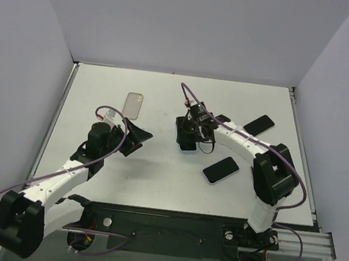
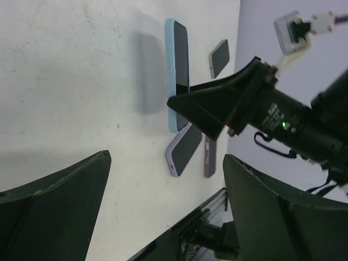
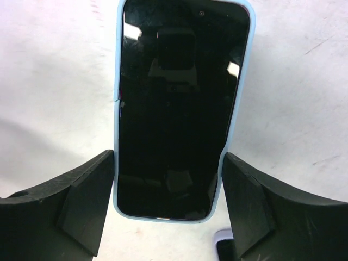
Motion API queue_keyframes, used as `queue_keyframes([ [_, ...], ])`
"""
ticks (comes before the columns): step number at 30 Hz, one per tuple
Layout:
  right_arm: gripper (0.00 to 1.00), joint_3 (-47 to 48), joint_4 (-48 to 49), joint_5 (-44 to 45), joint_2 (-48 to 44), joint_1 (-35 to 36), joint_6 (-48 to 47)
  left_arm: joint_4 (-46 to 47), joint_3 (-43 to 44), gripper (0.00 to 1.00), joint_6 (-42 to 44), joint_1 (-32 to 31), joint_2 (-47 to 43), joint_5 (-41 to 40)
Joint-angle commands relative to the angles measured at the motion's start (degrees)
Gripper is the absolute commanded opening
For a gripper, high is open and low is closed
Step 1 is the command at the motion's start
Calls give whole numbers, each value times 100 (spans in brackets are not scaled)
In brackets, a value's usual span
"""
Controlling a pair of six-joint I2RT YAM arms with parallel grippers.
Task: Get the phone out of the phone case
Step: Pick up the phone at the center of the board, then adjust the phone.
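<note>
The phone has a black screen and sits in a light blue case. It is held screen up over the table's middle, and it shows in the top view and in the left wrist view. My right gripper is shut on it, with one finger against each long edge of the case near its lower end. It shows above the phone in the top view. My left gripper is open and empty, left of the phone and apart from it; it also shows in the left wrist view.
A clear empty case lies at the back left. A black phone lies at the back right. A phone in a lavender case lies in front of my right arm, and it also shows in the left wrist view.
</note>
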Motion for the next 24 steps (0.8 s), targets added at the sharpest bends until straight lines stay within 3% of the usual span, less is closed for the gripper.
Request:
queue_keyframes([
  [1,0,-1121,1901,-761,-1160,-37,697,2403,-27,95,-1516,-49,783,530],
  [6,0,-2056,2764,-1121,-2030,-28,1242,3047,280,94,-1932,-505,1734,504],
  [12,0,-2618,2827,-1253,-2768,104,1287,2960,773,90,-1853,-1015,2561,188],
  [20,0,-2637,2450,-1201,-3315,394,1102,2801,1537,81,-1493,-1340,3404,196],
  [22,0,-2567,2257,-1104,-3359,464,997,2862,1634,72,-1449,-1393,3519,249],
  [23,0,-2540,2160,-1026,-3385,508,918,2872,1678,61,-1361,-1402,3554,284],
  [24,0,-2470,1994,-1016,-3411,543,883,2880,1714,55,-1256,-1402,3563,362],
])
